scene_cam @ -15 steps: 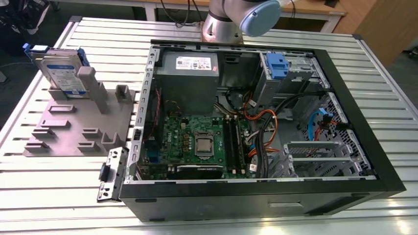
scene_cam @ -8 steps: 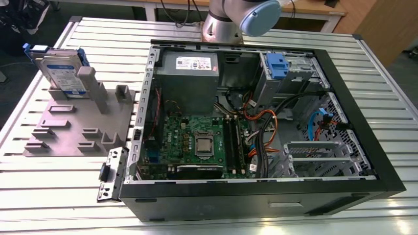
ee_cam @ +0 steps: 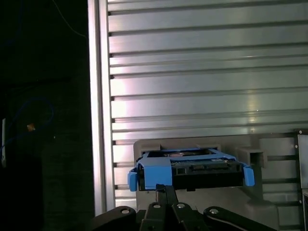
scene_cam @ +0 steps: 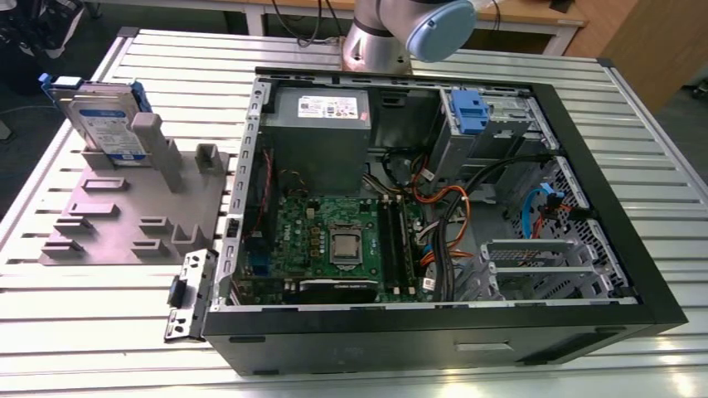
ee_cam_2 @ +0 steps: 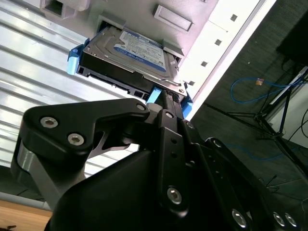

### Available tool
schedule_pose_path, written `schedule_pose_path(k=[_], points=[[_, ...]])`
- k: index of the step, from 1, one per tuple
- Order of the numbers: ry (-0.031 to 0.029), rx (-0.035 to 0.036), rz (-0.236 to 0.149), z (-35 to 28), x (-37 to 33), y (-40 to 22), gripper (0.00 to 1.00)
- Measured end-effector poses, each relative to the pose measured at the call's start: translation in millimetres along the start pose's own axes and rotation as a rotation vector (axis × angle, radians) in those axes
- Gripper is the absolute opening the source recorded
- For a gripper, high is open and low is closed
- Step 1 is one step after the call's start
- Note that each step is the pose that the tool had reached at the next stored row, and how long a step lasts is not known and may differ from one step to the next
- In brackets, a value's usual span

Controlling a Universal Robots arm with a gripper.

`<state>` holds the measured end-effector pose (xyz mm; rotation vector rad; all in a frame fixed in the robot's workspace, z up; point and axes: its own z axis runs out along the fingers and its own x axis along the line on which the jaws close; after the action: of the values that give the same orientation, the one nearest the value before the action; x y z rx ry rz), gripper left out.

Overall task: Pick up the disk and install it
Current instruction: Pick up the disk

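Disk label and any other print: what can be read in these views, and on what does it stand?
On the disk, the white-and-blue label: print too small to read.
On the grey box, the white sticker: print too small to read.
Nothing is legible enough to quote.

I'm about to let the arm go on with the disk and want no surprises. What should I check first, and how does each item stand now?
1. Disk stands upright in the grey fixture: ok.
2. Blue carrier bracket is on the disk: ok.
3. Gripper points at the bracket's end in both wrist views: ok.
4. Gripper touching the disk: cannot tell.
5. Computer case lies open: ok.
6. Cables clear of the drive cage: cannot tell.
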<state>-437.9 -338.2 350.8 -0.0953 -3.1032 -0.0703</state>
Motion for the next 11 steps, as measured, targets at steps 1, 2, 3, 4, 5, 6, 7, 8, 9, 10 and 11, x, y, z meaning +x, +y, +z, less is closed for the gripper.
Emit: schedule_pose_path(k=[1, 2, 3, 4, 5, 6, 7, 8, 9, 10, 11], points=[[0.0003, 0.0003, -0.008, 0.0, 0.0, 0.0, 0.11], [0.0006, 0.0006, -0.017, 0.1, 0.0, 0.0, 0.11], [0.0011, 0.0009, -0.027, 0.1, 0.0, 0.0, 0.11], [0.0016, 0.0013, -0.037, 0.0, 0.0, 0.0, 0.11], [0.0020, 0.0017, -0.048, 0.0, 0.0, 0.0, 0.11], [0.0025, 0.0021, -0.058, 0.0, 0.0, 0.0, 0.11], [0.0030, 0.0025, -0.069, 0.0, 0.0, 0.0, 0.11], [0.0035, 0.0030, -0.081, 0.0, 0.0, 0.0, 0.11], [0.0040, 0.0034, -0.092, 0.0, 0.0, 0.0, 0.11], [0.0046, 0.0039, -0.104, 0.0, 0.0, 0.0, 0.11], [0.0050, 0.0043, -0.115, 0.0, 0.0, 0.0, 0.11]])
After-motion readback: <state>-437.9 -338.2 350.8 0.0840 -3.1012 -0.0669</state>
